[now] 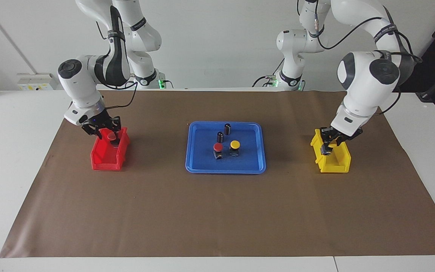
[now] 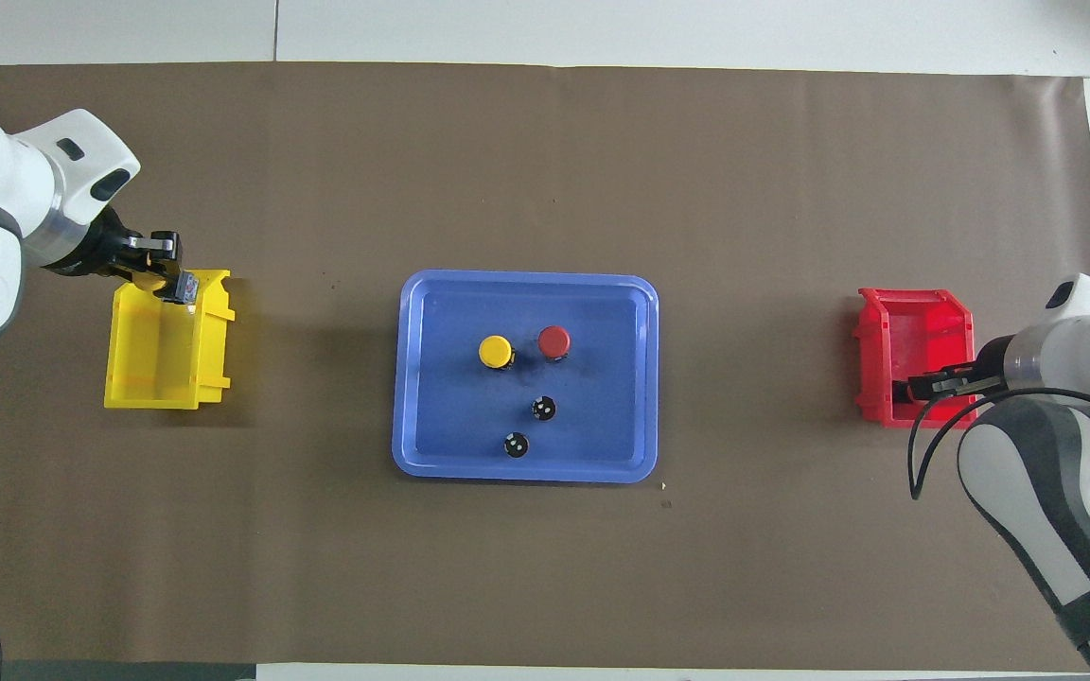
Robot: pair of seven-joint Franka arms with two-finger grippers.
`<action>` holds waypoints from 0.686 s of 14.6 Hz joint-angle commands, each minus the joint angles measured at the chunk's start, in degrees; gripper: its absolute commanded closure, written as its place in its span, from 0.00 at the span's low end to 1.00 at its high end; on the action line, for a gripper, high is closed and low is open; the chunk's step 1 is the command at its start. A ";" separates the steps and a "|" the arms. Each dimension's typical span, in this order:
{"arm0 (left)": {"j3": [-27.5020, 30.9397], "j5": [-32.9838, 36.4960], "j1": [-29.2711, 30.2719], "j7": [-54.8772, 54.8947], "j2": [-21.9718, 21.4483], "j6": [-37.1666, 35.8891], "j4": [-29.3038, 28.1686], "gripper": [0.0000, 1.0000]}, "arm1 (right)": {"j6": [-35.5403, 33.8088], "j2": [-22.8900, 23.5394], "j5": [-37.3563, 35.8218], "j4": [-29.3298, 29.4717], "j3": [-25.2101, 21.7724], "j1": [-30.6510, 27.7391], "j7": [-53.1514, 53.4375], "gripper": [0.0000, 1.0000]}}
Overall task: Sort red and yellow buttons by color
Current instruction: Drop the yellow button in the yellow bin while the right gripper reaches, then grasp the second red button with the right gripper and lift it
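Note:
A red button (image 1: 218,148) and a yellow button (image 1: 235,145) stand side by side in the blue tray (image 1: 225,170); they also show in the overhead view, red (image 2: 554,341) and yellow (image 2: 496,352). My right gripper (image 1: 106,133) is over the red bin (image 1: 106,158), letting go of a second red button (image 1: 110,135). My left gripper (image 1: 327,146) is at the yellow bin (image 1: 339,163), on the rim farther from the robots, shut on a small black boxy base (image 2: 187,287). Its cap is hidden.
Two small dark cylinders (image 1: 220,136) (image 1: 227,129) stand in the tray, nearer to the robots than the buttons. The tray sits mid-table on a brown mat (image 1: 217,215). The red bin (image 2: 914,317) is toward the right arm's end, the yellow bin (image 2: 152,364) toward the left arm's end.

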 commanded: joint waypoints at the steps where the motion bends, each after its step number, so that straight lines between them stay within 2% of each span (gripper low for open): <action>1: -0.86 0.56 2.35 2.80 -1.43 2.37 -3.63 0.98 | -10.54 1.86 -0.01 12.13 1.07 1.29 1.33 0.30; 3: -0.86 0.56 2.72 3.70 -4.05 4.03 -8.88 0.98 | -14.86 4.48 0.61 19.42 1.86 8.91 13.14 0.29; 5: -0.78 0.56 2.98 4.05 -6.43 7.01 -14.60 0.98 | -15.66 8.17 0.61 26.11 1.77 18.58 26.69 0.29; 7: -0.86 0.56 5.00 4.31 -8.45 12.01 -20.40 0.98 | -17.68 16.24 0.70 37.07 2.21 26.75 40.73 0.29; 8: -0.86 0.56 5.09 4.40 -8.72 14.30 -22.52 0.98 | -16.82 19.59 0.70 40.87 2.30 28.88 45.86 0.29; 10: -0.86 0.56 5.09 4.31 -8.38 17.74 -24.64 0.98 | -14.02 26.09 0.26 44.06 3.44 33.18 52.20 0.29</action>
